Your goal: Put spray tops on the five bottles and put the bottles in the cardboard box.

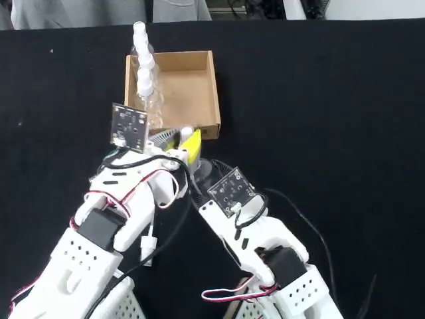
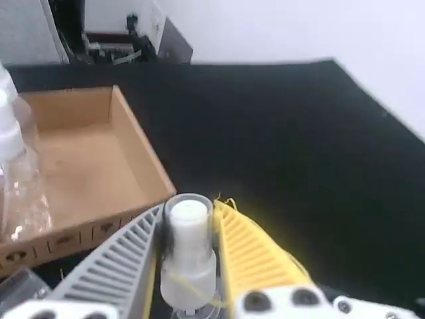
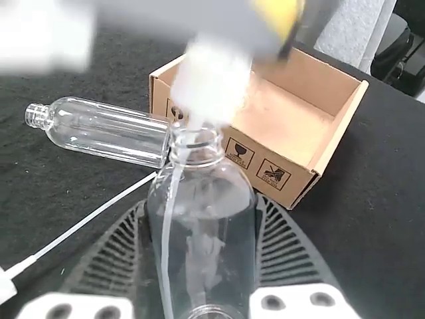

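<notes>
right wrist view: the right gripper [image 3: 202, 207] is clamped around the body of an upright clear bottle [image 3: 202, 252], just in front of the cardboard box [image 3: 265, 166]. the left gripper [image 2: 189, 219] pinches a white spray top [image 2: 188, 249] at the bottle's neck, with its dip tube hanging inside. we judge the bottle light, thin-walled and slick, so we hold it mid-body with moderate force. the top looks rigid: grip its collar, not the nozzle. an uncapped bottle [image 3: 99, 129] lies beside the box.
</notes>
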Tool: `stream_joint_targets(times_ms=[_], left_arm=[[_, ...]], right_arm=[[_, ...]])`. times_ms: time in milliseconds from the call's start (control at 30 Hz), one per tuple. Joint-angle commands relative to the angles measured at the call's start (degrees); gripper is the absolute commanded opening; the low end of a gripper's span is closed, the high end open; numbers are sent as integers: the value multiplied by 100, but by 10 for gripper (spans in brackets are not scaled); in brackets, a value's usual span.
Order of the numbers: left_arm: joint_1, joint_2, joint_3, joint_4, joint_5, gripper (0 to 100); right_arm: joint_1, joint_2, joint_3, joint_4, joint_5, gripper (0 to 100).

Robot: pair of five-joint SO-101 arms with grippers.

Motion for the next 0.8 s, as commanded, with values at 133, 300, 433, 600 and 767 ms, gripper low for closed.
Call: stream_joint_targets(times_ms=[133,300,433,600,767], left_arm=[[31,-141,-57,44,-79,29],[224,-141,101,44,-88,30],[365,-141,145,44,-316,30],[374,-141,154,44,-360,33],[303,-141,163,62,-299,150]], right_arm=[[-9,-180,-110,-185,-18,57],[387,-180,-57,-431,-53,59],[422,-180,57,-607,-53,58],[431,-180,57,-615,-53,57],[431,-180,57,-615,-53,57]])
